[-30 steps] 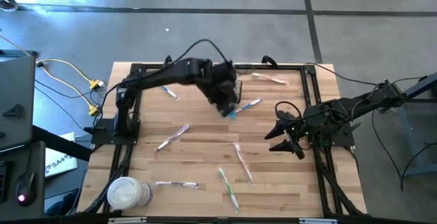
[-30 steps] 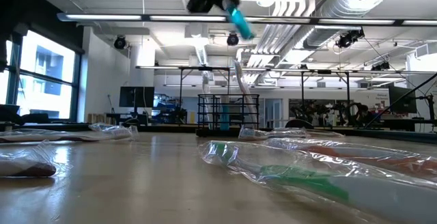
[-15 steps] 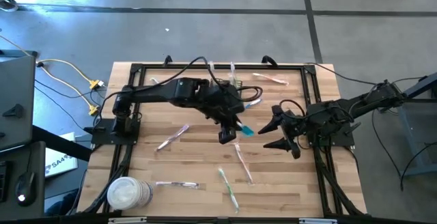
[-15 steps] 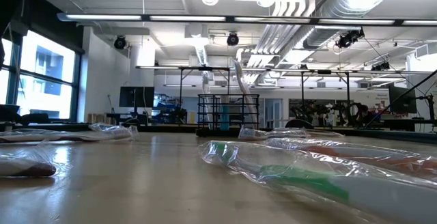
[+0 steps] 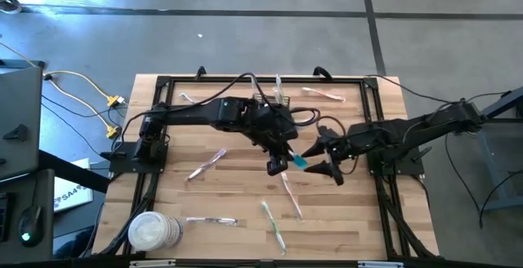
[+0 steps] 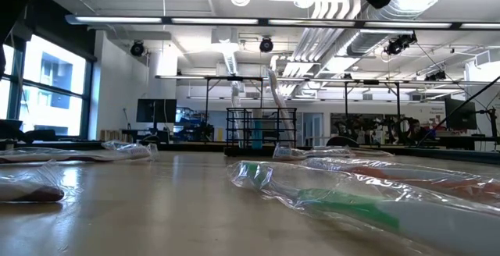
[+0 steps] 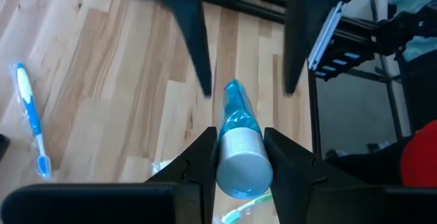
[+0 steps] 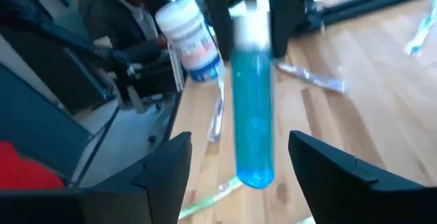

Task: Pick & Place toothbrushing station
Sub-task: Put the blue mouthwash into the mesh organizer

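Toothbrushing station, small black wire-mesh rectangular basket [image 5: 276, 105], sits at the table's [image 5: 221, 188] far middle, upright, brushes sticking up. Left tool [image 5: 279, 163] grips a blue translucent tube with white cap [image 5: 299, 160] by the cap end. Tube's long axis runs left-right, blue end toward the right tool [image 5: 320, 160], fingers spread on either side. Basket lies behind both tools, nearer the left arm.
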Controlling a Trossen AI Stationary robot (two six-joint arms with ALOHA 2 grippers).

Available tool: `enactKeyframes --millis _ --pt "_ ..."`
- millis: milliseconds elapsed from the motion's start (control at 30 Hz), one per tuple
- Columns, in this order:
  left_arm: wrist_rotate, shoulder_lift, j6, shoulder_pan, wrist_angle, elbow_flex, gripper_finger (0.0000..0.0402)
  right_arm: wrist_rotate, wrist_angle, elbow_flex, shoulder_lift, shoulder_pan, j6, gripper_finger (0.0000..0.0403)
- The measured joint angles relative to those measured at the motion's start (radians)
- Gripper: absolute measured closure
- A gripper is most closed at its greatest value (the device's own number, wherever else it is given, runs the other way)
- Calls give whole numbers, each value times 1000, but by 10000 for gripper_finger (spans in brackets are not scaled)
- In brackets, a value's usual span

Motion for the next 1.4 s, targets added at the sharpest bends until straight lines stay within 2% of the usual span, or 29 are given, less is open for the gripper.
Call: enactKeyframes --millis 267,500,633,867,1100,1167,1300,1400 --pt "23 -1 3 0 -4 0 309 -5 77 0 100 -10 -3 164" --pt "53 12 21 0 -25 -1 309 -31 119 0 135 -28 -10 173" --pt "55 12 21 -2 -35 -1 309 -46 128 0 134 -27 -66 212" --pt "53 12 20 -2 -35 -1 309 -75 131 0 134 -28 -128 340" --pt "52 12 20 -1 -33 -1 307 -78 131 0 134 -29 -154 346" --pt "64 12 21 0 -27 -1 282 -83 134 0 134 -36 -161 346" --pt "81 12 21 0 -6 -1 197 -90 134 0 134 -51 -172 346" --pt "152 12 12 1 -1 -1 139 -84 134 0 134 -52 -172 346"
